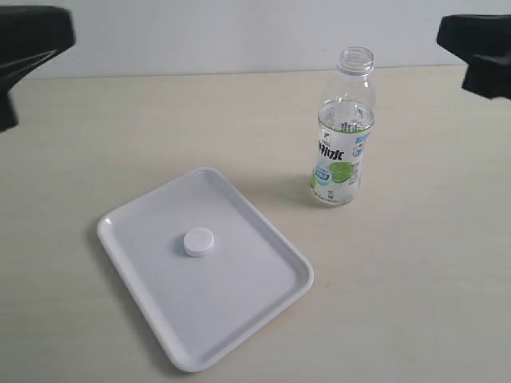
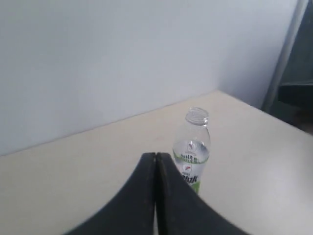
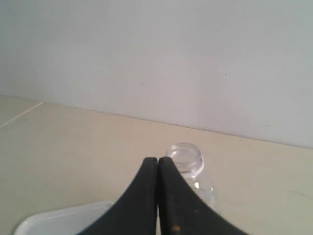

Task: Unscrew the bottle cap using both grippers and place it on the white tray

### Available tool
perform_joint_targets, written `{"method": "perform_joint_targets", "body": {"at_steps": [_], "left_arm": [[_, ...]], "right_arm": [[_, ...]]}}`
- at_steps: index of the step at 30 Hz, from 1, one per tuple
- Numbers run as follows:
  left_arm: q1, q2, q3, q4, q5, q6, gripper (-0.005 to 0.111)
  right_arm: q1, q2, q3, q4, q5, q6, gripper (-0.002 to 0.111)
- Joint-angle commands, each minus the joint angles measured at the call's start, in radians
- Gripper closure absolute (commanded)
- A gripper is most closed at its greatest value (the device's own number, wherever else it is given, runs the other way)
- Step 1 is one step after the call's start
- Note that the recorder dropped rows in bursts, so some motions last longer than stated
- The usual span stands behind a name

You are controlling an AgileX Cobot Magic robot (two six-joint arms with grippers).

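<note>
Pale beige tabletop (image 1: 415, 279) runs back to a plain whitish wall (image 1: 239, 32), and on it the white tray (image 1: 239, 295) lies flat, set at an angle, with one corner close to the lower edge of the exterior view. The bottle cap (image 1: 198, 242) rests on the tray floor, a little toward its left end and clear of the rim. The bottle (image 1: 343, 136) stands upright on the table just beyond the tray's far right side, apart from it, with its threaded neck (image 1: 356, 60) open; the label's lettering is too soft to read beyond a lime picture. Only dark blurred shapes of the left arm (image 1: 28, 40) and right arm (image 1: 479, 52) show in the upper corners, cropped so that their fingers cannot be seen clearly there. The wrist views settle it: the left gripper (image 2: 155, 155) has its two black fingers pressed together and holds nothing, and they cover the bottle's (image 2: 191, 156) lower body. The right gripper (image 3: 157, 159) is likewise closed and empty, hiding most of the bottle (image 3: 185, 159) below its neck and part of the tray corner (image 3: 63, 218). A grey upright post (image 2: 286, 54) at one edge is too blurred to identify.
</note>
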Motion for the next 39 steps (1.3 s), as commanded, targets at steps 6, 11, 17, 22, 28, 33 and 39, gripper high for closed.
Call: {"method": "perform_joint_targets", "body": {"at_steps": [6,11,17,22,28,33,39], "left_arm": [[-0.003,-0.494,0.494,-0.053,-0.328,-0.066,0.107],[-0.003,-0.63,0.577,-0.044,-0.329,-0.135,0.107],[-0.003,-0.659,0.577,-0.033,-0.234,-0.156,0.107],[-0.003,-0.659,0.577,-0.04,-0.169,-0.153,0.107],[-0.003,-0.659,0.577,-0.04,-0.169,-0.151,0.107],[-0.003,-0.659,0.577,-0.04,-0.169,-0.151,0.107],[-0.003,-0.659,0.577,-0.04,-0.169,-0.151,0.107]], "right_arm": [[-0.001,-0.505,0.345,0.102,0.102,-0.037,0.108],[-0.001,-0.63,0.49,0.102,0.126,-0.032,0.108],[-0.001,-0.65,0.503,0.074,0.124,0.053,0.108],[-0.001,-0.65,0.503,0.077,0.117,0.101,0.108],[-0.001,-0.65,0.503,0.077,0.116,0.097,0.108],[-0.001,-0.65,0.503,0.077,0.116,0.097,0.108],[0.019,-0.65,0.503,0.077,0.116,0.097,0.108]]}}
